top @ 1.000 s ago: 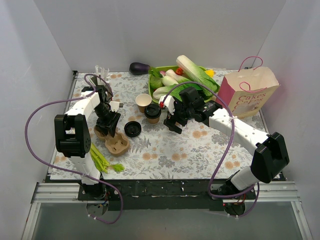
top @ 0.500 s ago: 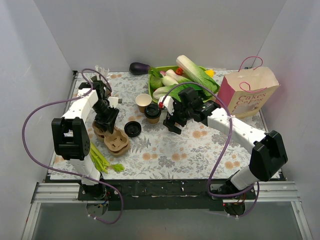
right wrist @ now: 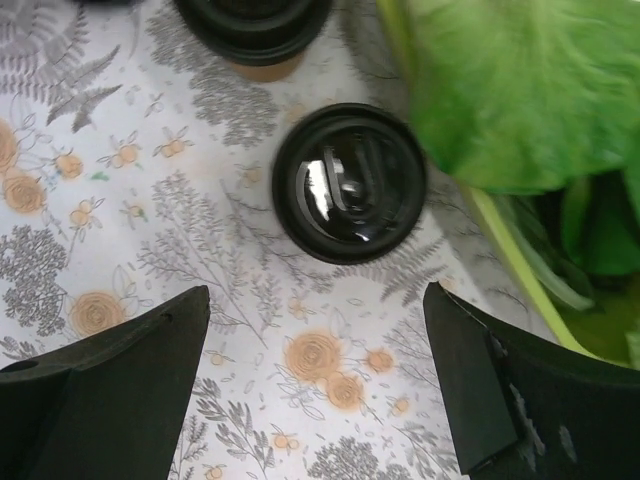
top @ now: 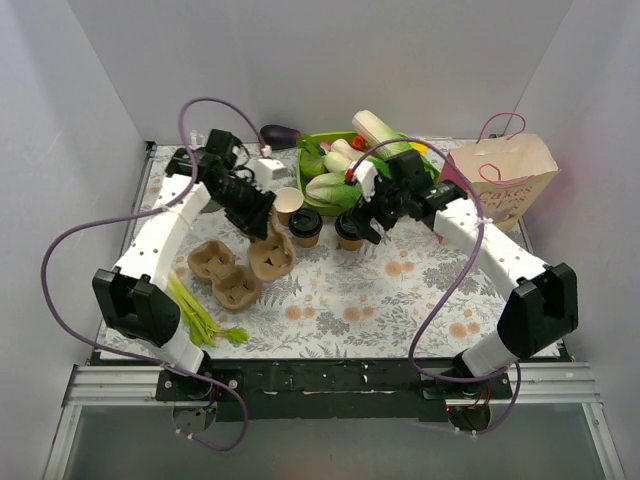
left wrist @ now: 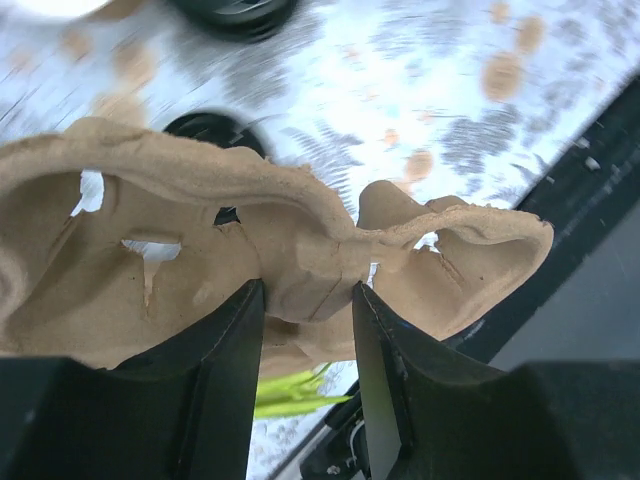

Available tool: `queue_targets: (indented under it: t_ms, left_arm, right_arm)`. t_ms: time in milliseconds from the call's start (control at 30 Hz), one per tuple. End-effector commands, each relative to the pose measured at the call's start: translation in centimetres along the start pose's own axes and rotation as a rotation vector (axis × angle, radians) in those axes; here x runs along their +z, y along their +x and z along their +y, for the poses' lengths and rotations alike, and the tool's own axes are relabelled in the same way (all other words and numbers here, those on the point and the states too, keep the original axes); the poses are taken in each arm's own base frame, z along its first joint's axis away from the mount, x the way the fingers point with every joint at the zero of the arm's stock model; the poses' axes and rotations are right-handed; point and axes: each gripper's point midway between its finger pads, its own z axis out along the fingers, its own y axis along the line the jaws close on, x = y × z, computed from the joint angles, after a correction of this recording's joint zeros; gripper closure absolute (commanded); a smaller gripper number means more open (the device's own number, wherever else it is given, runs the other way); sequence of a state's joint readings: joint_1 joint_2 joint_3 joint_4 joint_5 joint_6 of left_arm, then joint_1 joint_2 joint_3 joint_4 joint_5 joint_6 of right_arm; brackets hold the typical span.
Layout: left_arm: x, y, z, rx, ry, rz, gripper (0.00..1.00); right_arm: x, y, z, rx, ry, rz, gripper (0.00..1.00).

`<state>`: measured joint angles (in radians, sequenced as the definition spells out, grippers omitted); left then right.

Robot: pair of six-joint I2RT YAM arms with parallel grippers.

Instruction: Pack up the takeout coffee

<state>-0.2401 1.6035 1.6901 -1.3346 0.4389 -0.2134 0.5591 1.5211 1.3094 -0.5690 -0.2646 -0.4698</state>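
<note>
So the left arm is stretched way out from its base, up the left side and then bending back in toward the middle. The left pincer (left wrist: 305, 300) is clamped tight on the middle ridge of a brown pulp tray (top: 238, 272), and there's another of those on the table. The right arm comes up the right side, bends inward and hangs its wrist over the cups. The right pincer (right wrist: 315, 310) is spread wide, with a lidded cup (right wrist: 350, 183) in the gap, clear of both fingers. Count-wise I get three paper cups: that one, a second lidded cup (top: 305, 227) just beside it on the left, and one open cup (top: 287, 204) behind that. All three stand on the tabletop (top: 340, 310) near the green veggie tray (top: 303, 168).
</note>
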Motion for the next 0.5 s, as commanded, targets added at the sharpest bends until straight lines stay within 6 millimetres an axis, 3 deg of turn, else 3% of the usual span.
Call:
queue_targets:
  t_ms: [0,100,200,333,467]
  left_arm:
    - [1.7,-0.2,-8.5,0.237,0.229,0.035,0.82]
    - [3.4,1.6,-11.8,0.36,0.332,0.094,0.81]
    - [4.8,3.3,-13.2,0.532,0.39,0.14,0.81]
    - [6.9,6.6,-13.7,0.683,0.45,0.237,0.82]
    - [9.3,8.6,-12.9,0.815,0.473,0.346,0.81]
  right_arm:
    - [-4.9,-3.0,-3.7,0.098,0.103,-0.082,0.05]
    - [-6.9,-2.7,-5.4,0.168,0.145,-0.092,0.06]
    - [-8.1,-2.1,-6.0,0.181,0.171,-0.103,0.06]
    - [-8.6,-0.5,-5.0,0.194,0.153,-0.09,0.06]
    - [-9.7,0.2,-3.7,0.181,0.14,-0.09,0.06]
